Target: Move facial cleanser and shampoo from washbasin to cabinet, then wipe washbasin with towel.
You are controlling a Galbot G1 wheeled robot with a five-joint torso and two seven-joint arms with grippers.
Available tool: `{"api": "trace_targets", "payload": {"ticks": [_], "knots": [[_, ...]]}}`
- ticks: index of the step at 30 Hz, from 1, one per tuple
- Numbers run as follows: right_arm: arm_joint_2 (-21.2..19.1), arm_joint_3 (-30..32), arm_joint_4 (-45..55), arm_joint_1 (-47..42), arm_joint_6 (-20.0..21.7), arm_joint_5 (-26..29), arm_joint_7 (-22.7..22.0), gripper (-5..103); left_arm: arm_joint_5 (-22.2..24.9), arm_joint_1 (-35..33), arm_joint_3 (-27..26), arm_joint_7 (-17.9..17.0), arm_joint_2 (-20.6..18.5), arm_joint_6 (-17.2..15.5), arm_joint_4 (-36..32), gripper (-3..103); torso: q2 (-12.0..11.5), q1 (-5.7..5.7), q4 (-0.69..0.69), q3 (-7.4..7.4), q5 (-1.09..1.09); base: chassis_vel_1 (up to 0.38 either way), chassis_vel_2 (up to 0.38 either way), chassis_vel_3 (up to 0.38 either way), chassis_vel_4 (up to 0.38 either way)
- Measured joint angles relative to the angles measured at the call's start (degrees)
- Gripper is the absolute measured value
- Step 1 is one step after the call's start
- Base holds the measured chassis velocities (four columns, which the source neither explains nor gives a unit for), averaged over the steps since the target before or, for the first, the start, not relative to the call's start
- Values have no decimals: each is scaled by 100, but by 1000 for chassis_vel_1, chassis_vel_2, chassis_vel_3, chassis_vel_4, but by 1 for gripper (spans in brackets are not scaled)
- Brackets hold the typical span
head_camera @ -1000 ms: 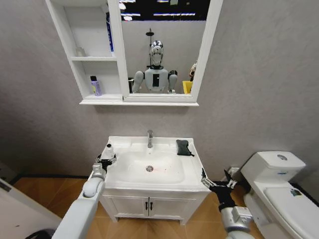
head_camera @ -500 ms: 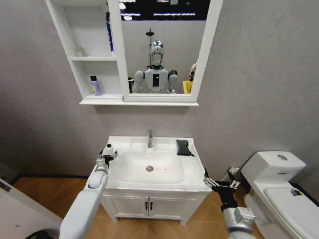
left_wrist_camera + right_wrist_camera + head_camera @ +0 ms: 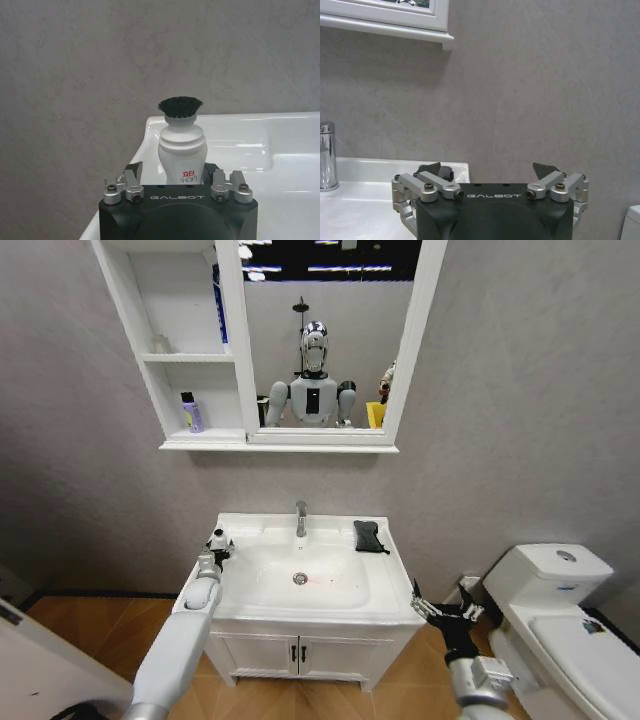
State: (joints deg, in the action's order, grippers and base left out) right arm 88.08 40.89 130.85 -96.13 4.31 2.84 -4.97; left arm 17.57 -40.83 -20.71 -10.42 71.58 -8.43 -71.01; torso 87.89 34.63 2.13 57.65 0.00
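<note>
The facial cleanser [image 3: 181, 150], a white bottle with a black brush top, stands on the left rim of the washbasin [image 3: 300, 605]. My left gripper [image 3: 216, 546] is open, with one finger on each side of the bottle's lower body [image 3: 173, 172]. A small purple bottle [image 3: 191, 412] with a black cap stands on the lower shelf of the cabinet [image 3: 150, 358]. The black towel [image 3: 369, 536] lies on the basin's right rear rim. My right gripper [image 3: 443, 612] hangs open and holds nothing, low beside the basin's right front corner.
A chrome faucet [image 3: 300, 518] rises at the back of the bowl. The mirror [image 3: 320, 340] joins the cabinet on its right. Below the basin is a two-door vanity [image 3: 300, 652]. A white toilet [image 3: 560, 610] stands close to my right arm.
My left gripper has slid along the basin's left rim toward the wall until its fingers flank the white bottle. The right gripper has drifted slightly to the right.
</note>
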Motion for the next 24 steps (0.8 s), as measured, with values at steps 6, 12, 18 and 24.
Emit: {"api": "trace_targets", "payload": {"ticks": [6, 12, 18, 24], "knots": [[13, -33, -11, 13, 3, -9, -49, 100, 44, -147, -41, 5, -139, -33, -326, 40, 0, 0, 0, 0, -1, 0, 0, 0, 0], [9, -20, 10, 11, 7, -6, -78, 100, 233, -560, -79, -257, -473, -377, -1449, 30, 0, 0, -1, 0, -1, 0, 0, 0, 0], [12, -63, 4, -1, 3, -10, -81, 100, 967, -921, -197, -978, -1072, -1297, -3252, 30, 0, -1, 2, -1, 0, 0, 0, 0, 0], [5, -154, -39, 24, -5, -50, -77, 100, 2997, -164, -239, -1982, -2284, -2718, -4872, 30, 1, -2, 1, -1, 1, 0, 0, 0, 0]]}}
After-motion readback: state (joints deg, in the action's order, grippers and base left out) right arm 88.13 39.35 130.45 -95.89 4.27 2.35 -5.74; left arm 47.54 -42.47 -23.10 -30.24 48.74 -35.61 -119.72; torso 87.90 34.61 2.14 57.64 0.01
